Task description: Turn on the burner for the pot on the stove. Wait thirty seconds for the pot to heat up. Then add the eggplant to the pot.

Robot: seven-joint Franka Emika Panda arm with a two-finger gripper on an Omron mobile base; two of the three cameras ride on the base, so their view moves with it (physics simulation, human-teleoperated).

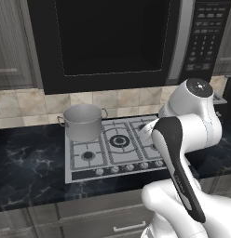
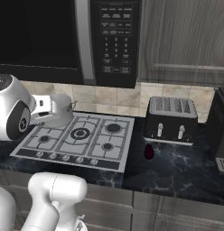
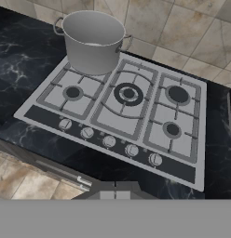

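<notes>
The pot (image 3: 93, 41) stands on the stove's (image 3: 118, 108) rear left burner, far ahead of the gripper (image 3: 115, 186) and left of its line. The knobs (image 3: 109, 142) lie between it and the pressed-together, empty fingers. The eggplant (image 2: 149, 152) rests on the dark counter (image 2: 177, 169) right of the stove, before the toaster (image 2: 171, 119).

Home kitchen, rendered. Gas stove (image 3: 182, 153) set in a black marble counter (image 1: 29, 162) at frame centre, microwave (image 1: 112, 42) mounted above it, tan tile backsplash (image 2: 109, 97), black toaster (image 2: 171, 119) right of frame, grey cabinets (image 2: 186, 40) upper right.
</notes>
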